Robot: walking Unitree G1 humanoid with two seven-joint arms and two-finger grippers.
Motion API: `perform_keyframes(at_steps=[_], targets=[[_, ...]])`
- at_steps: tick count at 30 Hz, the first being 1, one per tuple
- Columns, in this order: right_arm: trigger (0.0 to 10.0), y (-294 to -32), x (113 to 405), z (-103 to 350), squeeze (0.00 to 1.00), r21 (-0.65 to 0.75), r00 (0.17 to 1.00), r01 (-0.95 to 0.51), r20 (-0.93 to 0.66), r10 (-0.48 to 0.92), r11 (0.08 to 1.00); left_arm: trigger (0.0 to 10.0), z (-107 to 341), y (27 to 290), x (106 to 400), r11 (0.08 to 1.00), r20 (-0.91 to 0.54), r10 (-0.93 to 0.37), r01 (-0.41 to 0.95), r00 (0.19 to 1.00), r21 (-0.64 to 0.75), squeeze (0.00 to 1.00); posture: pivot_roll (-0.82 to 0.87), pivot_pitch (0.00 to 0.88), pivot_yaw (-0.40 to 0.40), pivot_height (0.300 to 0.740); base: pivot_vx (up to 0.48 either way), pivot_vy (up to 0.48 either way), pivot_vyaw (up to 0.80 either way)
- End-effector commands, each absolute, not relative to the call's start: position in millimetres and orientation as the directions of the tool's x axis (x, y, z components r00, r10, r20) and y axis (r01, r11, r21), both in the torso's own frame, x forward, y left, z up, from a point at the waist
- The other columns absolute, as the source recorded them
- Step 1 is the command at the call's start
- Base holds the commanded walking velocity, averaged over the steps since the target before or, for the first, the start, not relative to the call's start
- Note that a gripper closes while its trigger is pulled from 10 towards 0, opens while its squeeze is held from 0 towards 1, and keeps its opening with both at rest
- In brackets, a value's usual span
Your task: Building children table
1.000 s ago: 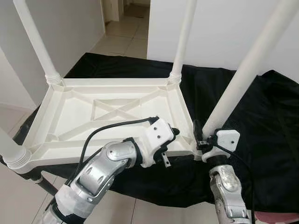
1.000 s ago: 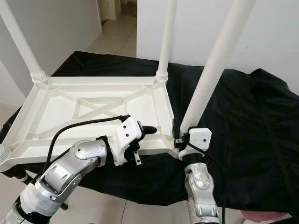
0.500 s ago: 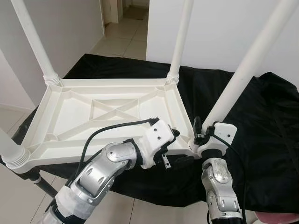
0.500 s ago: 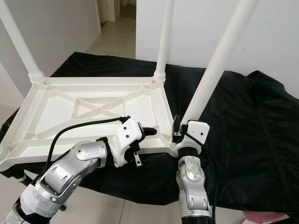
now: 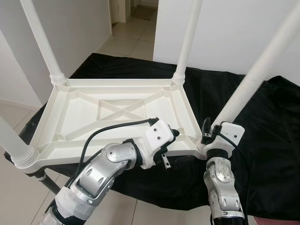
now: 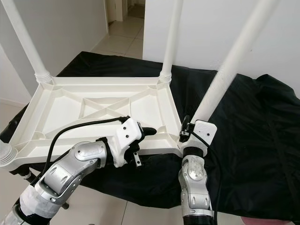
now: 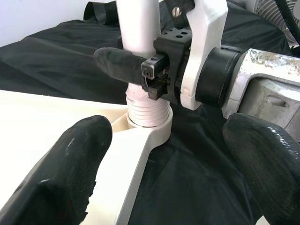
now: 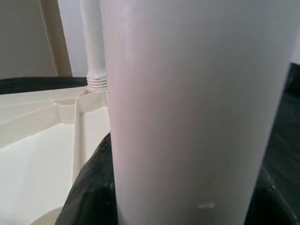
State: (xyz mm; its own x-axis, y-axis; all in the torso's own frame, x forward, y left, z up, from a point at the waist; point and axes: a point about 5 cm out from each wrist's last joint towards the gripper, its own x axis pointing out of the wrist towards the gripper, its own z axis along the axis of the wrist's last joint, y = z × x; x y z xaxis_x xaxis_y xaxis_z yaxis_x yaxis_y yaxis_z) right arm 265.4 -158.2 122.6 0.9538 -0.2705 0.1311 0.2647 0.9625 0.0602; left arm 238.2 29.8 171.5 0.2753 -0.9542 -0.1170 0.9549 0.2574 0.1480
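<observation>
Inverted white children's table (image 5: 117, 112) on the black-draped bench (image 5: 262, 122), three legs already standing in their sockets. At 4 o'clock, the right end effector (image 5: 209, 136) is clamped on the fourth leg (image 5: 253, 79), seating it. The left end effector (image 5: 171, 138) hovers beside it, fingers spread.

Upturned children table (image 5: 117, 112) on cloth-draped bench (image 5: 262, 140), legs up — left gripper (image 5: 174, 134) at its near edge, right gripper (image 5: 209, 132) round near-right leg (image 5: 255, 77)
</observation>
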Motion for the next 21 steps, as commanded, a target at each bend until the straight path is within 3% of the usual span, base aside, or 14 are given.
perform_keyframes(at_steps=[1, 16, 21], targets=[[10.0, -158, 259, 94, 0.00, 0.013, 0.963, 0.270, -0.004, -0.270, 0.963, 10.0, 174, 31, 239, 0.281, -0.116, -0.946, 0.946, 0.301, 0.162, 0.00, -0.04, 0.000, -0.037, 0.740, 0.000, 0.000, 0.00], [10.0, -156, 255, 88, 0.00, -0.015, 0.985, 0.173, -0.001, -0.173, 0.985, 10.0, 174, 32, 239, 0.284, -0.116, -0.946, 0.945, 0.304, 0.160, 0.00, -0.04, 0.000, -0.034, 0.740, 0.000, 0.000, 0.00], [10.0, -154, 247, 86, 0.00, -0.044, 0.997, 0.050, 0.065, -0.047, 0.998, 10.0, 174, 32, 240, 0.285, -0.116, -0.945, 0.945, 0.305, 0.161, 0.00, -0.05, 0.000, -0.030, 0.740, 0.000, 0.000, 0.00]])
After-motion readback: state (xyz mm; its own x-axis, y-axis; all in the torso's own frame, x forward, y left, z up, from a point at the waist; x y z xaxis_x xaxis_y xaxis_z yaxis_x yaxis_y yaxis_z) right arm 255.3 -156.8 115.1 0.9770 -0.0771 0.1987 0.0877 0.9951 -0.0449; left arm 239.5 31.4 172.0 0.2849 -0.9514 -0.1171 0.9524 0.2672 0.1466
